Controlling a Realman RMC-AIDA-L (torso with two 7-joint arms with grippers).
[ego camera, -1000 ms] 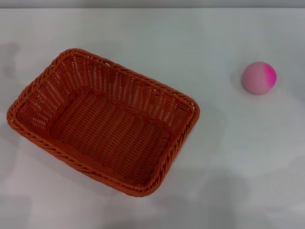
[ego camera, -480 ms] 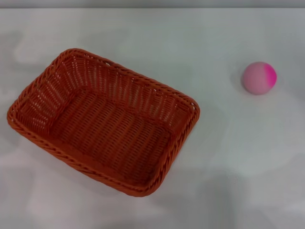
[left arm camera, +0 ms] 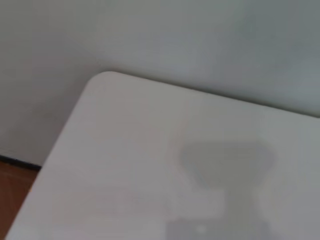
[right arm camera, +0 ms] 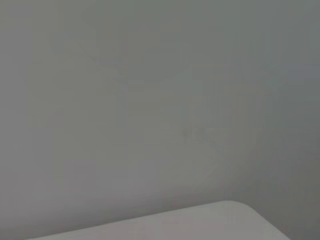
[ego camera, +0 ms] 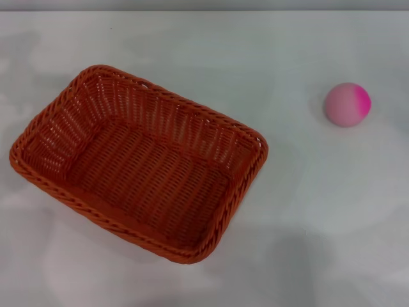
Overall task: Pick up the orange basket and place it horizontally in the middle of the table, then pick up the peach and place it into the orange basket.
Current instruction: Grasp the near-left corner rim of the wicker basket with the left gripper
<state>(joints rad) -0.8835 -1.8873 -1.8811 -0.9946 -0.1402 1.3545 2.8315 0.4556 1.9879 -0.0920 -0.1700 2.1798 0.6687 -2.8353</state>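
The orange basket [ego camera: 137, 163] lies empty on the left half of the white table [ego camera: 300, 211] in the head view, turned at a slant with its long side running from upper left to lower right. The peach [ego camera: 347, 103], pale pink with a magenta blush, rests alone at the right, well apart from the basket. Neither gripper shows in any view. The left wrist view holds only a rounded corner of the table [left arm camera: 105, 80] with a soft shadow on it; the right wrist view holds another table corner [right arm camera: 230, 210] below a grey wall.
The far edge of the table [ego camera: 204, 11] runs along the top of the head view. A strip of brown floor [left arm camera: 12, 182] shows beside the table in the left wrist view.
The basket and the peach have stayed put. Faint shadows on the tabletop at the left and near the bottom have shifted slightly.
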